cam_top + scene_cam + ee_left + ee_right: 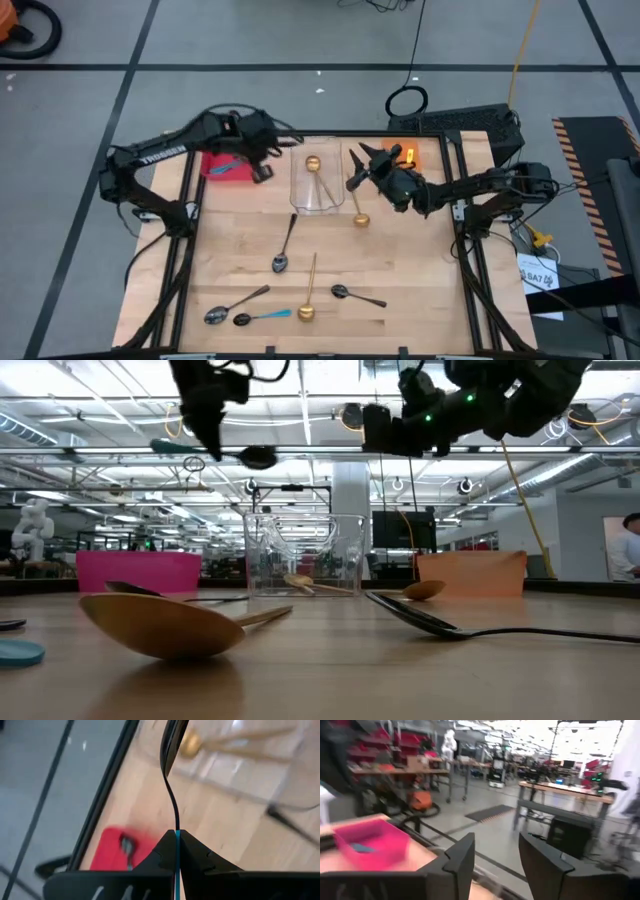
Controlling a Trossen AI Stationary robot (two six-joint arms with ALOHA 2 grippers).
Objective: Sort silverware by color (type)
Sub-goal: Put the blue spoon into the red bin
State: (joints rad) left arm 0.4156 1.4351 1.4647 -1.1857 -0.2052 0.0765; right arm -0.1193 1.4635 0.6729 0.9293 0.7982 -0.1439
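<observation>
My left gripper (265, 150) hangs high over the table's far left, between the pink bin (228, 166) and the clear container (318, 182). It is shut on a spoon with a light blue handle and a dark bowl (258, 457). My right gripper (354, 170) hovers right of the clear container, open, with nothing between its fingers (495, 855). A gold spoon (313, 163) lies in the clear container, and another gold spoon (358, 212) lies just outside it. The pink bin holds a blue-handled spoon (127, 847). Several more spoons lie on the near half of the table. My left gripper pinches the spoon's light blue handle (176, 845) between its two fingers, which come from above, slanting down. The dark neck and bowl (170, 745) stick out past the fingertips. In the low view the spoon lies about level, high above the table, with the handle's free end (172, 447) on the gripper's other side.
An orange bin (415, 155) stands at the far right. Loose on the wood lie a dark spoon (283, 250), a gold spoon (310, 295), a dark spoon (355, 295), another dark spoon (232, 305) and a blue-handled spoon (262, 316). A black frame edges the table.
</observation>
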